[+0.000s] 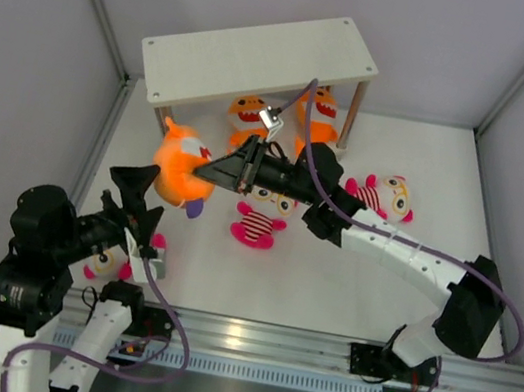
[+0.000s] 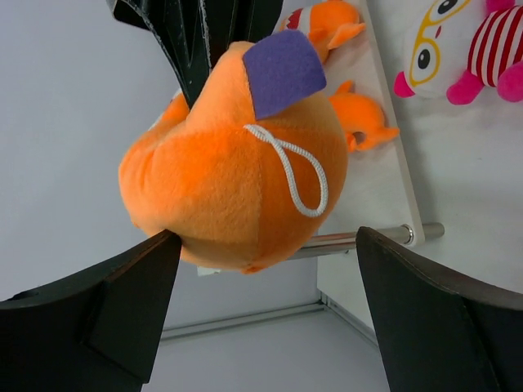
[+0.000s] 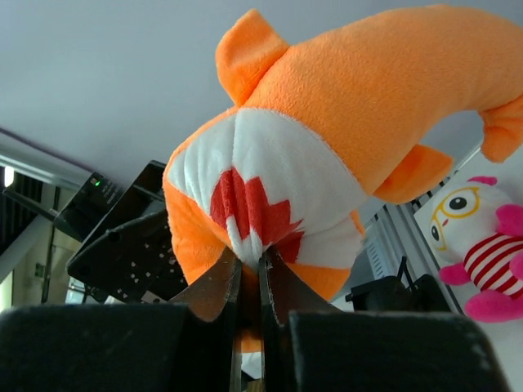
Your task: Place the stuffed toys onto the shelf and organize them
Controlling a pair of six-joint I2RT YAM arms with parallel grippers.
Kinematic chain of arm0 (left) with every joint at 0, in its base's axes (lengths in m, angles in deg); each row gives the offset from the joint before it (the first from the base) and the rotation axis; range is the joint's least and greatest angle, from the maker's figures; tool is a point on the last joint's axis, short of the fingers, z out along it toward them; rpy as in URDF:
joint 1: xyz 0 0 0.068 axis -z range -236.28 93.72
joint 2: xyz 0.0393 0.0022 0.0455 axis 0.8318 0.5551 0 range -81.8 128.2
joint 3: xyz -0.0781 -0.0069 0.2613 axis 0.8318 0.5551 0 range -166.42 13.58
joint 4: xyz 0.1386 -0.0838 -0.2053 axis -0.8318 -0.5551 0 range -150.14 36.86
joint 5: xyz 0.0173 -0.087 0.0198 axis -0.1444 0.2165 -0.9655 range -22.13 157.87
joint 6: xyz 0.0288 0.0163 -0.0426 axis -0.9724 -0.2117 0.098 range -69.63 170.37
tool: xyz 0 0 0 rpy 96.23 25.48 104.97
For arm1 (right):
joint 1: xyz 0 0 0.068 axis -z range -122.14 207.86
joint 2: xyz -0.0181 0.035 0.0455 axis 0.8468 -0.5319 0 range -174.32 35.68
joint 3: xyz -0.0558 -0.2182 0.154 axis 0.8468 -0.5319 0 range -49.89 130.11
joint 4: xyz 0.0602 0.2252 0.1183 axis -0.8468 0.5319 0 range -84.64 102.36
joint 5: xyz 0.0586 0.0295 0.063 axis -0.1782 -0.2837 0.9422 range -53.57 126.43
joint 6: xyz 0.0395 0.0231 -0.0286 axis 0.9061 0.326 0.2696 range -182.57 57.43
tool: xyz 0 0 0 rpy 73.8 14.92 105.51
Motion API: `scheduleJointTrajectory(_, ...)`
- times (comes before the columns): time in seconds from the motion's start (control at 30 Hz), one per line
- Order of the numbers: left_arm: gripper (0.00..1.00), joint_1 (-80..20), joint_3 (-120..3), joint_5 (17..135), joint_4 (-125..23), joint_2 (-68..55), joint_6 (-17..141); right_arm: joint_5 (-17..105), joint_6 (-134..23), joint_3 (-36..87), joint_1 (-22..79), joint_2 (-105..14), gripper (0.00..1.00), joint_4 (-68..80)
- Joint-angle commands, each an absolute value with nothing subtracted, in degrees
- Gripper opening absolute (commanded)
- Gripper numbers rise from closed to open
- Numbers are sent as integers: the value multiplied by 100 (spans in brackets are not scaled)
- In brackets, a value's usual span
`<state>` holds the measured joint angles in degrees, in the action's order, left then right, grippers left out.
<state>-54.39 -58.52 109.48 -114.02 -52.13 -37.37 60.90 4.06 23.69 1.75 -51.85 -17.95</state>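
Bright even light, soft faint shadows, mostly sharp focus

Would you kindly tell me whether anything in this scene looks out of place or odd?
Yes. One striped doll lies partly hidden under the left arm, apart from the rest. Also, the right end effector holds an orange shark by just a pinch of its mouth, which looks insecure.
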Motion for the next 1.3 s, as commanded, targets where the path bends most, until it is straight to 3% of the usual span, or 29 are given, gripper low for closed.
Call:
scheduleJointTrajectory(0.0, 94, -5444, -5902, 11235, -11326, -5078, -4086, 6315, 537, 2885, -75, -5282, 0, -2400)
scheduleJointTrajectory(0.13, 52, -5444, -6165, 11269, -11317, -4850, -3657, 6499, 607, 2991, -286, -5458, 0, -2435)
scheduleJointTrajectory(0.17, 45, -5444, -6218, 11313, -11326, -4814, -3542, 6526, 633, 2982, -304, -5476, 0, -2461)
scheduleJointTrajectory(0.2, 33, -5444, -6314, 11435, -11326, -4762, -3323, 6543, 634, 2965, -331, -5485, 0, -2470)
scheduleJointTrajectory(0.3, 13, -5444, -6368, 11655, -11317, -4717, -3006, 6578, 607, 2956, -410, -5564, 0, -2549)
scheduleJointTrajectory(0.33, 0, -5444, -6385, 11700, -11317, -4709, -2796, 6613, 599, 2982, -419, -5608, 0, -2575)
scheduleJointTrajectory(0.43, 0, -5444, -6578, 11788, -11317, -4551, -1944, 6649, 546, 3017, -419, -5634, 1, -2690)
scheduleJointTrajectory(0.5, 0, -5444, -6692, 11815, -11317, -4367, -1225, 6693, 318, 3009, -410, -5617, 30, -2760)
scheduleJointTrajectory(0.63, 0, -5444, -6877, 11771, -11317, -4103, -220, 6386, -332, 2728, -244, -5153, 37, -2594)
scheduleJointTrajectory(0.67, 0, -5444, -6982, 11762, -11317, -4041, -10, 6298, -577, 2693, -226, -5073, 52, -2497)
scheduleJointTrajectory(0.87, 0, -5444, -7580, 11831, -11326, -3356, 1818, 6158, -1694, 1754, 213, -4116, 77, -2698)
scheduleJointTrajectory(0.97, 0, -5444, -7642, 12444, -11317, -3179, 2294, 6087, -3211, 945, 609, -3264, 80, -2612)
scheduleJointTrajectory(1.13, 0, -5444, -7625, 13395, -11308, -2898, 2682, 5928, -6907, 66, 715, -1867, 94, -1523)
scheduleJointTrajectory(1.27, 0, -5444, -7598, 14308, -11299, -2697, 2717, 6927, -8356, 73, 741, -1618, 95, -573)
